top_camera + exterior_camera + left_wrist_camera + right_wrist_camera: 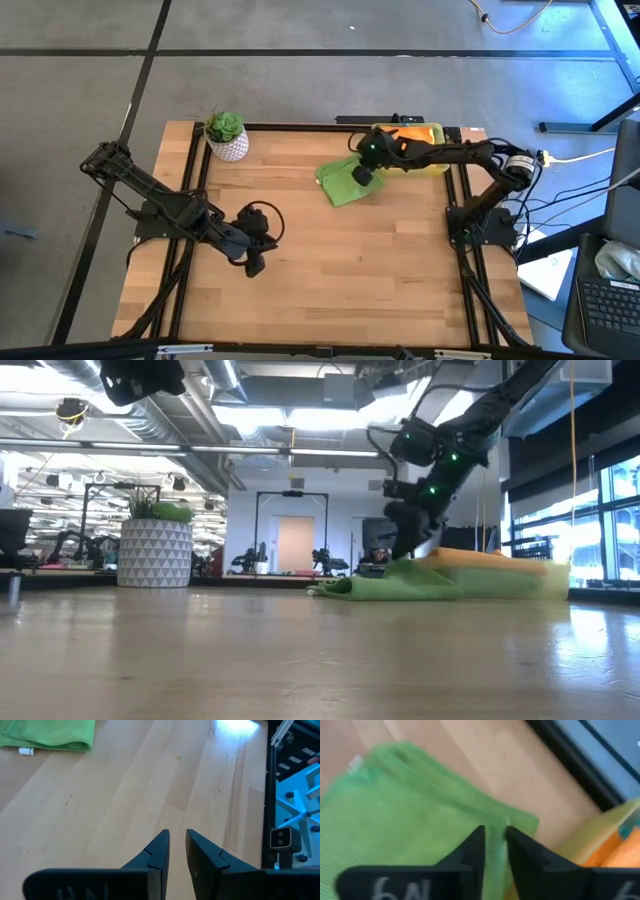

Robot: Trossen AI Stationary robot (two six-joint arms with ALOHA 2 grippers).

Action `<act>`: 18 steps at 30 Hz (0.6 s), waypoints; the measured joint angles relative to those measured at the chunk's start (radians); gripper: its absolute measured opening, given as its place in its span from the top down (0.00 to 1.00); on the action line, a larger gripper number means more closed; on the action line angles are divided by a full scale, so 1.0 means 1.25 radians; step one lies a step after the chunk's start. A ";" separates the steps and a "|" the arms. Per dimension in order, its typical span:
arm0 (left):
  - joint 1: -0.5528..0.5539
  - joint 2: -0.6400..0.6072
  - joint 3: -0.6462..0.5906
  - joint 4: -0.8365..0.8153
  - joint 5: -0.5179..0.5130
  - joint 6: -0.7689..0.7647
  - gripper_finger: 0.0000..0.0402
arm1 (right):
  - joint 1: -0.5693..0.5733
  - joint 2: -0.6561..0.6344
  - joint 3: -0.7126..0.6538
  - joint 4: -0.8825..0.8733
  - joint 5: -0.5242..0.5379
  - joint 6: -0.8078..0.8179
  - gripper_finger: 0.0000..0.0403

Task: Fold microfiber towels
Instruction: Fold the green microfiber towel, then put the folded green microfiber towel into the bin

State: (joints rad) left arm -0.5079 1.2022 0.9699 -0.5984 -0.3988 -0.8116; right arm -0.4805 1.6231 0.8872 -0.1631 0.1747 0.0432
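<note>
A lime green microfiber towel (342,184) (430,582) lies in a small flat heap on the wooden table, beside the yellow tray (437,131). An orange towel (412,134) (626,854) lies in the tray. My right gripper (362,176) (495,837) points down at the green towel's tray-side part with a narrow gap between its fingers. My left gripper (253,264) (177,840) hangs over bare table near the left, its fingers a little apart with nothing between them. The green towel (50,735) shows far off in the left wrist view. My right gripper slants down from the table's right side onto the green towel's part nearest the tray (512,822). Green cloth shows in the gap between the fingers. In the low view the fingertips (405,556) stand at the cloth's top. I cannot tell whether they touch it.
A potted plant (226,136) (156,545) stands at the table's far left. The tray (605,827) sits at the far right against the black frame rail (455,175). Bare wood spreads over the table's middle and near side (330,270).
</note>
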 joint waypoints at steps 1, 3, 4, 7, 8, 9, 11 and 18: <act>0.000 0.000 0.000 0.005 0.000 0.000 0.86 | 0.000 -0.005 0.009 0.000 0.000 -0.001 0.78; 0.000 0.000 0.000 0.015 0.000 -0.001 0.86 | 0.001 -0.016 0.030 0.002 0.012 -0.018 0.70; 0.000 0.000 0.000 0.019 0.000 -0.005 0.86 | 0.000 -0.021 0.040 0.003 0.033 -0.024 0.65; 0.000 0.000 0.000 0.020 0.000 -0.033 0.86 | 0.000 -0.038 0.086 -0.041 0.075 -0.021 0.51; 0.000 0.000 0.000 0.020 0.000 -0.040 0.86 | -0.001 -0.042 0.104 -0.066 0.059 0.004 0.47; 0.000 0.000 0.000 0.020 0.000 -0.042 0.86 | -0.001 -0.045 0.118 -0.094 0.023 0.035 0.43; -0.001 0.000 0.000 0.020 0.000 -0.041 0.86 | 0.011 -0.045 0.125 -0.142 -0.087 0.057 0.38; -0.001 0.000 0.000 0.021 -0.002 -0.041 0.86 | 0.145 -0.020 0.062 -0.201 -0.178 -0.191 0.35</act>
State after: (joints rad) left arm -0.5087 1.2022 0.9699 -0.5720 -0.4019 -0.8623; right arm -0.2990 1.5985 0.9647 -0.4140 -0.0473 -0.1951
